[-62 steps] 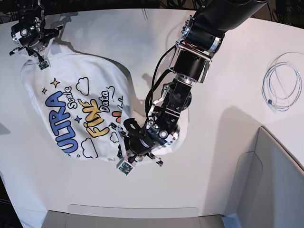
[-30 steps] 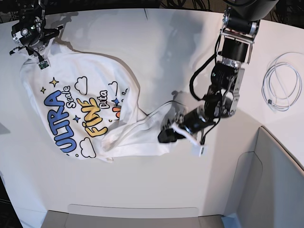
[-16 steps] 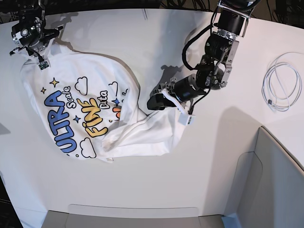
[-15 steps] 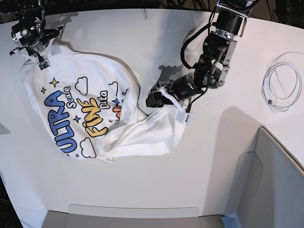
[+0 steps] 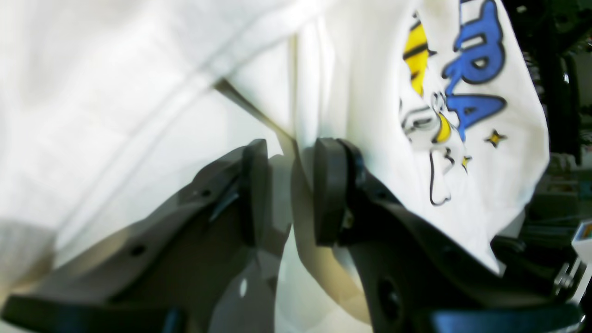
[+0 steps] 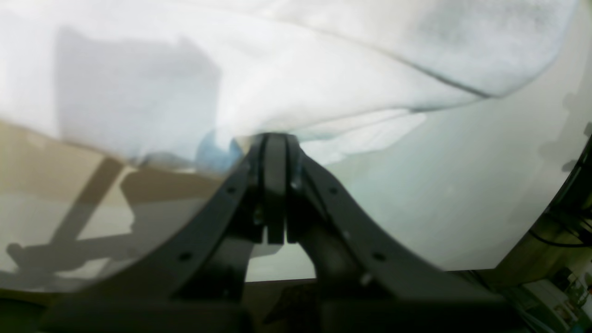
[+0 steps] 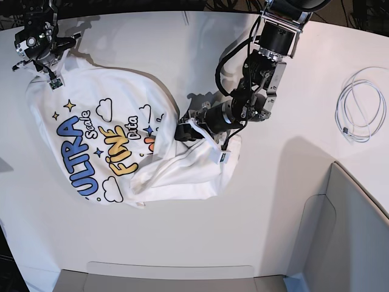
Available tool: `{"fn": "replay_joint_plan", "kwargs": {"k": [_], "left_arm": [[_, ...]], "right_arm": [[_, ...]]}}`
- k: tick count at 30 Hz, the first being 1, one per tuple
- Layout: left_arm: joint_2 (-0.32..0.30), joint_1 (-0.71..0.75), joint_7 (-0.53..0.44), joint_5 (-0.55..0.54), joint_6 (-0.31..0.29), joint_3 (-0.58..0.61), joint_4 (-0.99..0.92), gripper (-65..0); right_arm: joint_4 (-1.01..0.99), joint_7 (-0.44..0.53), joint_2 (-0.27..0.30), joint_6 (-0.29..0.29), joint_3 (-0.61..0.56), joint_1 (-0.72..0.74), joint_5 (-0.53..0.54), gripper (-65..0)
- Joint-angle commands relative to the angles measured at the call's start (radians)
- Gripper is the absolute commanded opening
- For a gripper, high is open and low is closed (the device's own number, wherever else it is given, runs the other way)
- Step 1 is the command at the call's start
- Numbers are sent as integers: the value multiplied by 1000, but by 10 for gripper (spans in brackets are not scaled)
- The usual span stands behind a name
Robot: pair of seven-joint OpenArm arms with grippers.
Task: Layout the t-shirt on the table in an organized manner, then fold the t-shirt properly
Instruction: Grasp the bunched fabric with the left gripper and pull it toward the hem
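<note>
The white t-shirt (image 7: 103, 134) with its cartoon print lies face up on the left half of the table (image 7: 182, 48); its lower right part is bunched into a folded flap. My left gripper (image 7: 182, 132) sits low at the flap's upper edge beside the print. In the left wrist view this gripper (image 5: 292, 185) stands open, and a fold of the t-shirt (image 5: 416, 69) runs into the gap between its pads. My right gripper (image 7: 37, 52) is at the shirt's far left corner. Its fingers (image 6: 275, 185) are pressed together, shut on the cloth (image 6: 323, 69).
A coiled white cable (image 7: 361, 106) lies at the right edge of the table. A grey angular bin (image 7: 352, 231) stands at the lower right. Bare tabletop (image 6: 462, 185) shows to the right of the right gripper.
My left gripper dragged the shirt's lower part to the right, let go, then swung up and left to the flap's upper edge. The right gripper has stayed put.
</note>
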Motion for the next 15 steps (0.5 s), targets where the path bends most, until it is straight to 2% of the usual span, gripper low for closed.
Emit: {"fn": "replay_joint_plan", "kwargs": {"k": [1,15], "left_arm": [[23,-21,11,-12,-13,1,17,-488],[89,-18,48,-13,-16,1,59,-488]], "right_arm": [[-3,-7,-2,17,-5,-11,52,-650],[-5,-7,-2,17,-5,-17,52,-650]]}}
